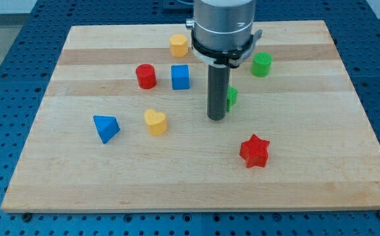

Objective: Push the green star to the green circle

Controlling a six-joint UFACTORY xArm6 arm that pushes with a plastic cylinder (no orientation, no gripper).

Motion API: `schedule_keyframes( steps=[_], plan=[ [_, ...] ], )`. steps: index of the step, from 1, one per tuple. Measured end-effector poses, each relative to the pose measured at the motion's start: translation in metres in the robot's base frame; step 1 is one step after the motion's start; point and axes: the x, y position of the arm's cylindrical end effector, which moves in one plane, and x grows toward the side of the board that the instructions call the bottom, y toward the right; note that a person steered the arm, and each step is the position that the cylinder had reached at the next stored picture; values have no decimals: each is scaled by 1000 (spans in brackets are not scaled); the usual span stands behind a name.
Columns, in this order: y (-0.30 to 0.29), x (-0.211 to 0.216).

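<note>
The green star (232, 98) lies near the middle of the wooden board, mostly hidden behind my rod; only its right edge shows. The green circle (261, 64), a short green cylinder, stands up and to the right of it, apart from it. My tip (216, 118) rests on the board just left of and slightly below the green star, touching or nearly touching it.
A blue cube (181, 77), a red cylinder (146, 76) and a yellow hexagon (179, 45) stand to the upper left. A yellow heart (155, 122) and a blue triangle (105, 128) lie at the left. A red star (254, 151) lies at the lower right.
</note>
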Motion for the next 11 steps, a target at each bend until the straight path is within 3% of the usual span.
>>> schedule_keyframes(
  steps=[1,8,11],
  plan=[
    [-20,-5],
    [30,-38],
    [62,-78]
  ],
)
